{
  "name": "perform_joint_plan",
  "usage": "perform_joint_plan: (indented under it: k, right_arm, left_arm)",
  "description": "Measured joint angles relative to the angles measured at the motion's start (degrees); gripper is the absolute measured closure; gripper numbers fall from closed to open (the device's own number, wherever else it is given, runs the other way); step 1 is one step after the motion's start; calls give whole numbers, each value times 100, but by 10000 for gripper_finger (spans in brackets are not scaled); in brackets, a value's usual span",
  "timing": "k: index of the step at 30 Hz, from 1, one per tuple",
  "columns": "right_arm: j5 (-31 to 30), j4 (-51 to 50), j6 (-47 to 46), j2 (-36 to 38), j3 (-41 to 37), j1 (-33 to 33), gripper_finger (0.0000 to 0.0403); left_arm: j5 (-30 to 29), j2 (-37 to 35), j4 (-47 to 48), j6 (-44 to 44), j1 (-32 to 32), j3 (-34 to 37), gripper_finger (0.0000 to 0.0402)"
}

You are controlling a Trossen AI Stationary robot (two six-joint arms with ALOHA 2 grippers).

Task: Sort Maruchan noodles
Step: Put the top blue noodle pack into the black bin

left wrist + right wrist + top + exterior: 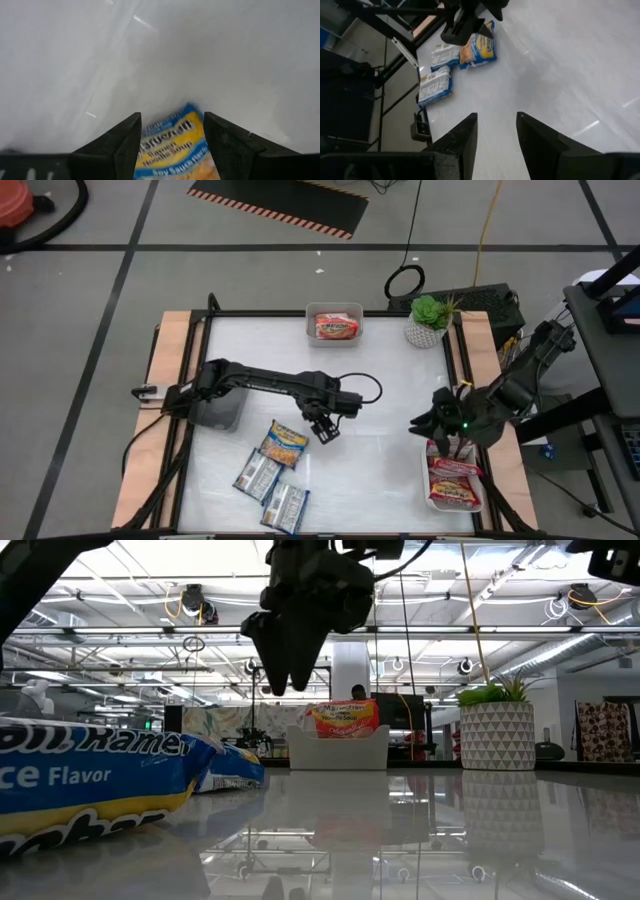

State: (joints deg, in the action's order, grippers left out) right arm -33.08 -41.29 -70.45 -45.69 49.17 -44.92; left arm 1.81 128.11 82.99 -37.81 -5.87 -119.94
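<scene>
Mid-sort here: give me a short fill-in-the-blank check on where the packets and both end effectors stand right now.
1. The left end effector hovers open above the ____-and-blue flat plastic noodle packet.
2. Loose packets lying on the white table: ____.
3. The clear tray at the far edge holds an ____ packet.
4. The right end effector, holding nothing, is beside the white tray on the table's ____ side.

Missing words: yellow; three; orange-red; right

Bright, even overhead light; ceiling lamps mirror as glare on glossy tabletop. Near packet out of focus in low view; left wrist view soft, streaky highlights.
</scene>
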Motion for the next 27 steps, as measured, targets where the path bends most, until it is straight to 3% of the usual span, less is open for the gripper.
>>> perform_joint_plan:
  k: [5, 14, 21, 27]
  right_arm:
    - [20, -5, -5, -68, 0, -3, 276]
    - [9, 330, -7, -27, 0, 0, 276]
    - [-2, 330, -8, -29, 0, 48, 276]
    - [9, 474, -132, -29, 0, 76, 276]
  left_arm:
    - [-142, -2, -395, -17, 17, 106, 184]
    - [-90, -21, -186, -84, -147, 127, 184]
    - [-426, -46, -221, 46, -126, 128, 184]
    - [-665, -265, -324, 469, -61, 841, 184]
